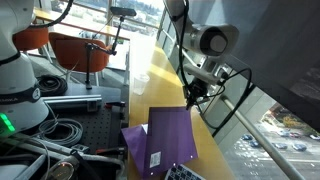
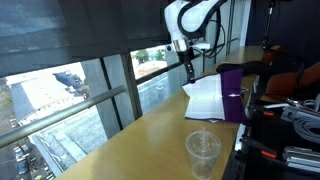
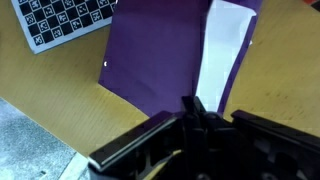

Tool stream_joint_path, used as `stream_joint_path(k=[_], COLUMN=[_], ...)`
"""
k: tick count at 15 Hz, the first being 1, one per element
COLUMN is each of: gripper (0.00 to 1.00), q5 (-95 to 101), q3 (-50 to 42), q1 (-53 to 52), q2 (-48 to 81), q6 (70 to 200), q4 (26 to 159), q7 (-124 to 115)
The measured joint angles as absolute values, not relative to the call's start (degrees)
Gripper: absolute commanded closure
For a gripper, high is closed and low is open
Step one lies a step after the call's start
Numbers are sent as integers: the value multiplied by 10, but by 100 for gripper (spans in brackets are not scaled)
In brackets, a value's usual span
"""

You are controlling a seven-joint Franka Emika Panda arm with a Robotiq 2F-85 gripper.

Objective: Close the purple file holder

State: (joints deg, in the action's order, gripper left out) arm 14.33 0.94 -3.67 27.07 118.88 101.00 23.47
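The purple file holder [image 1: 165,135] lies on the yellowish tabletop [image 1: 160,75], with one cover raised at a slant. In an exterior view its purple outer side faces the camera. In an exterior view [image 2: 233,95] white sheets [image 2: 205,98] show on the inner side. My gripper [image 1: 191,97] is at the raised cover's upper corner, fingers together on its edge. It also shows in an exterior view [image 2: 187,72]. In the wrist view the shut fingers [image 3: 195,108] meet the purple cover [image 3: 155,55] and a white sheet [image 3: 225,50].
A checkerboard card [image 1: 180,172] lies by the folder near the table's front; it also shows in the wrist view [image 3: 65,20]. A clear plastic cup [image 2: 203,150] stands on the table. Windows run along one table edge. Cables and equipment [image 1: 50,130] crowd the other side.
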Motion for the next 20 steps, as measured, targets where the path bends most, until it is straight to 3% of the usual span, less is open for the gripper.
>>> stream_joint_path(k=[8, 20], gripper=[100, 100], q5=[232, 232], q3=[-5, -4], q1=[-8, -9], q2=[196, 258], q6=[1329, 1410], q4=[1160, 1089], q7=[225, 209])
